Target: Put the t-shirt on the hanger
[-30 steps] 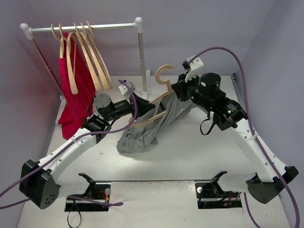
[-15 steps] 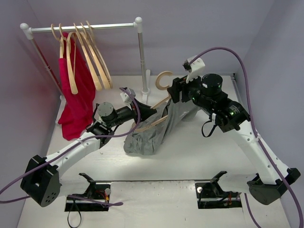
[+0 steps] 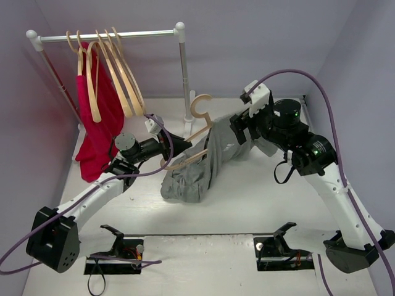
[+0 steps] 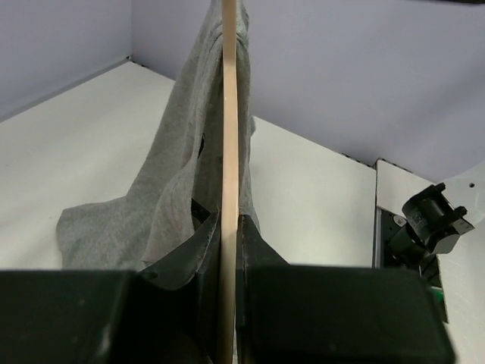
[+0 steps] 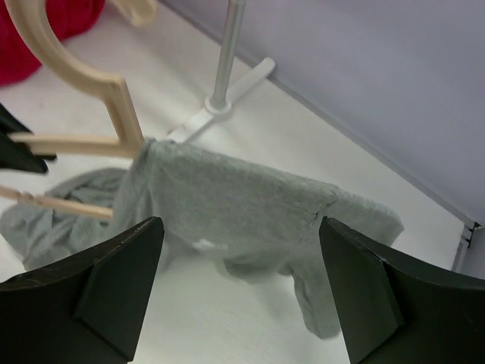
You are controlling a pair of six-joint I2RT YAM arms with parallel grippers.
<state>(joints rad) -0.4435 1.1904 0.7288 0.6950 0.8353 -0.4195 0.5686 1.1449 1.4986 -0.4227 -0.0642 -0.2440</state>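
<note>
T-shirt point(image 3: 207, 160) hangs half on hanger point(image 4: 229, 152), tail bunched on desk point(image 3: 259, 191). Left fingers point(image 4: 254, 250) pinch 1 hanger arm. Right fingers point(image 5: 121, 280) spread, empty, just above cloth lying crosswise between them. You reach the loose sleeve soonest from the right.

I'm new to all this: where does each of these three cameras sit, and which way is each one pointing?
Top external: high behind the arms, looking down at the table, rack, t-shirt and hanger; both arms in view.
Left wrist: on the left arm, looking along the left gripper, shut on the hanger's thin edge.
Right wrist: on the right arm, looking down past the open right gripper at the t-shirt.
Shared: all three show the same t-shirt and hanger.
</note>
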